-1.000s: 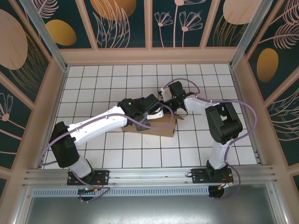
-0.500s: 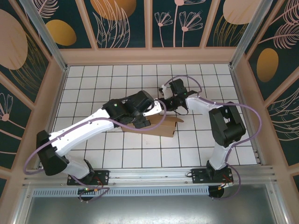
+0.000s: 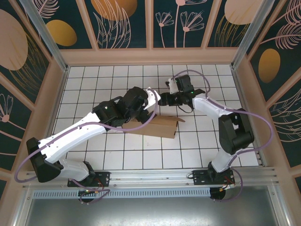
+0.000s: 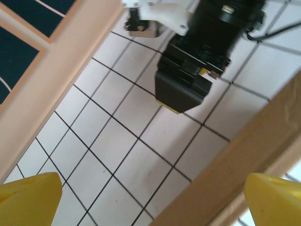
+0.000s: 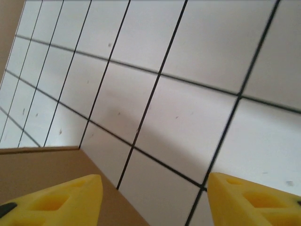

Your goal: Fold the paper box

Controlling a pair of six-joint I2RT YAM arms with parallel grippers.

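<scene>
Since a second ago the left gripper (image 4: 150,202) has lifted off the paper box (image 3: 157,126) and swung past its far edge, and the right arm's elbow has moved out to the right. The box lies flat near the middle of the white tiled desk (image 3: 94,80), its long side running left to right. In the top view the left forearm crosses over its left end and hides that part.

The left jaws are released and spread wide, with bare tiles and the box's cardboard edge between the yellow fingertips (image 4: 28,200). Just ahead of them sits the black body of the right gripper (image 5: 153,200), blocking the way forward. Its jaws are also apart and grasp nothing, with a corner of cardboard beside the left finger. A peach wooden wall (image 3: 150,55) closes off the far side.
</scene>
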